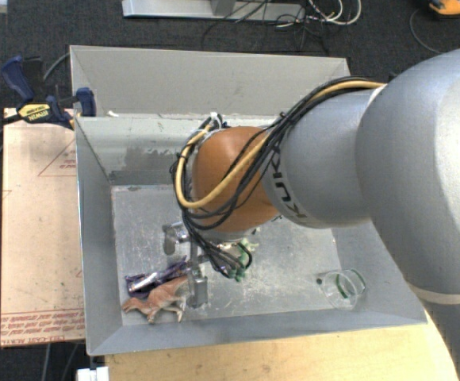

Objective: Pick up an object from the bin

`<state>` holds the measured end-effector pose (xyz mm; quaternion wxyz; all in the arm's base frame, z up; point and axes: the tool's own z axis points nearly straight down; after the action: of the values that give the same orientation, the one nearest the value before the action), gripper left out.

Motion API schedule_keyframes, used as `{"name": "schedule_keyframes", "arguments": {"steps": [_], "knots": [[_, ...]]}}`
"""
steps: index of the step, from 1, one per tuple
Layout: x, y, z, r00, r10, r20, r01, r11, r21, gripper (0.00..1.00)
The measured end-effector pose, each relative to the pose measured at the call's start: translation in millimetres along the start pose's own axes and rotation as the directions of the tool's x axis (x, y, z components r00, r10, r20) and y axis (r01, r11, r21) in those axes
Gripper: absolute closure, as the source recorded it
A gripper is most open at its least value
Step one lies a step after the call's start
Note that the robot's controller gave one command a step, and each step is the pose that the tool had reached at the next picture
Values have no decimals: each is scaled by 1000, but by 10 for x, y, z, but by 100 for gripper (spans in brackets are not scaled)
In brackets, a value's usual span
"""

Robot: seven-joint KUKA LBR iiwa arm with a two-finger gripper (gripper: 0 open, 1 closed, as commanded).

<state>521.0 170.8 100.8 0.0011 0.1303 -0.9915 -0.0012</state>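
Observation:
My gripper (185, 263) hangs low over the bin's front left part, its two metal fingers (197, 286) spread apart, so it is open. A dark purple wrapped thing (152, 278) lies just to its left, one end reaching in toward the gap between the fingers. A tan, crumpled figure-like thing (158, 301) lies touching it in the front left corner, right by the lower finger. A small green and white thing (241, 262) shows just right of the gripper, partly hidden under the arm.
A clear, see-through cup or ring (342, 284) lies alone near the bin's front right. The arm with its orange cover and cables hides the middle and back of the bin floor. The bin's front wall is close below the gripper.

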Motion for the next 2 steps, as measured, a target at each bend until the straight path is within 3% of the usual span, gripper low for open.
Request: {"name": "schedule_keyframes", "arguments": {"steps": [1,2], "knots": [[-114,573,-400,999,-44,5,44,999,0,0],[-24,584,22,963,-268,-2,268,963,-1,0]]}}
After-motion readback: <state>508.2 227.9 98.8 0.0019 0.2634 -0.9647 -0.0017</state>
